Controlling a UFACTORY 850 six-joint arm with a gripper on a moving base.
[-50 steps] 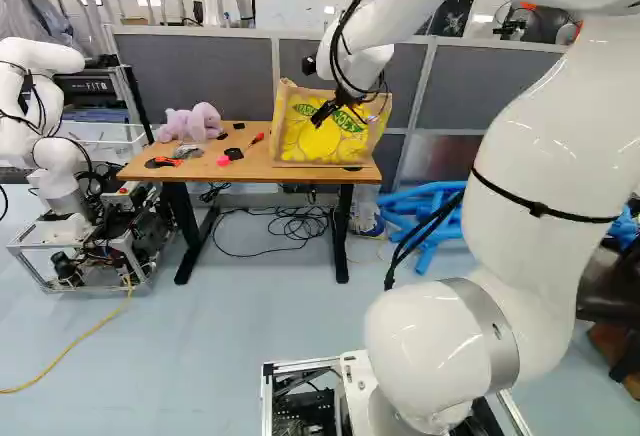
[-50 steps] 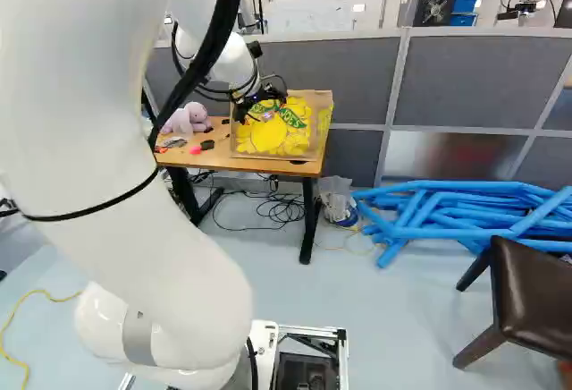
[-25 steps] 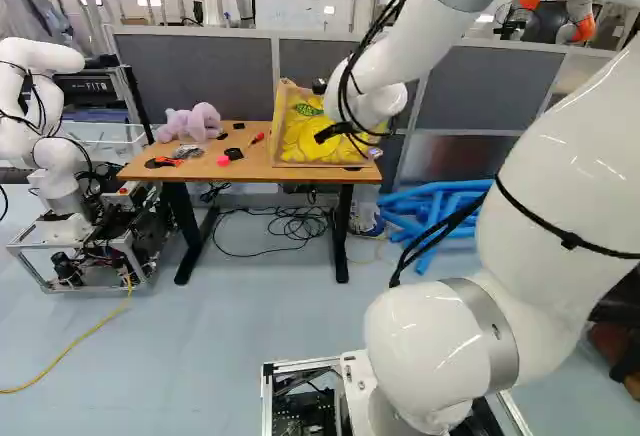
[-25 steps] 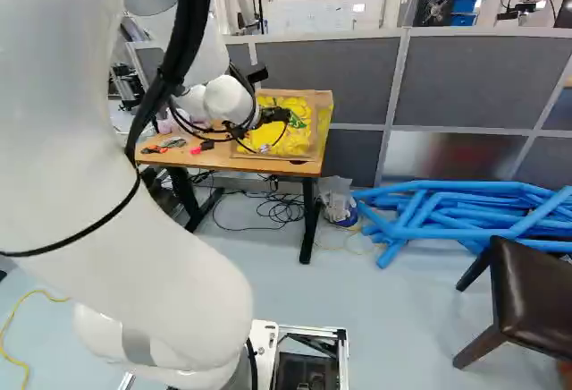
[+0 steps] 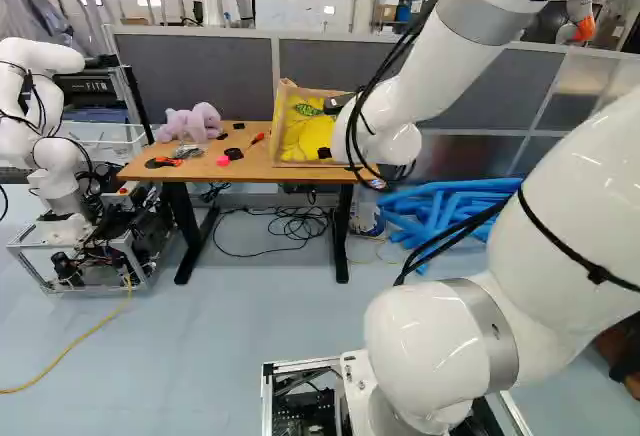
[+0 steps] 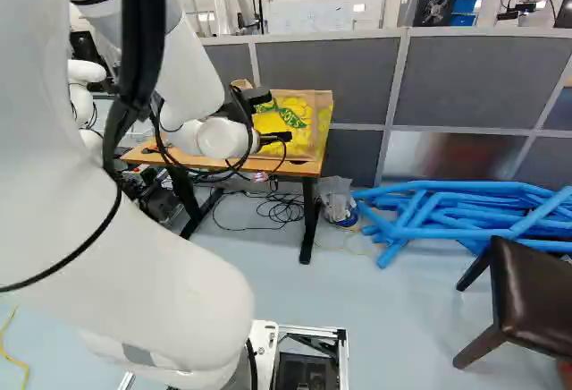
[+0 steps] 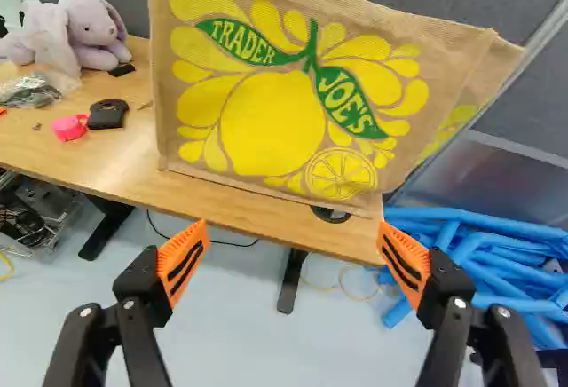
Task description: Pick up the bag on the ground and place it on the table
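Note:
The tan bag with a yellow lemon print (image 6: 291,114) stands upright on the right end of the wooden table (image 5: 180,169), by the grey partition. In the right base view my gripper (image 6: 275,139) shows dark in front of the bag's lower part, its fingers partly hidden among cables. From the wrist, the gripper (image 7: 293,258) stands open with its orange pads wide apart and nothing between them. The bag (image 7: 275,112) is beyond the fingertips, apart from them, its lower edge resting on the tabletop (image 7: 204,199).
A purple plush toy (image 5: 190,122), a pink item (image 7: 68,127) and small tools share the tabletop. Blue tubes (image 6: 447,211) lie right of the table, near a crumpled clear plastic bag (image 6: 338,200) on the floor. A dark chair (image 6: 532,292) and another robot (image 5: 50,136) stand around.
My arm has swung lower, its wrist shifting rightward in the left base view and leftward in the right one. The bag has stayed on the table and the base has not moved.

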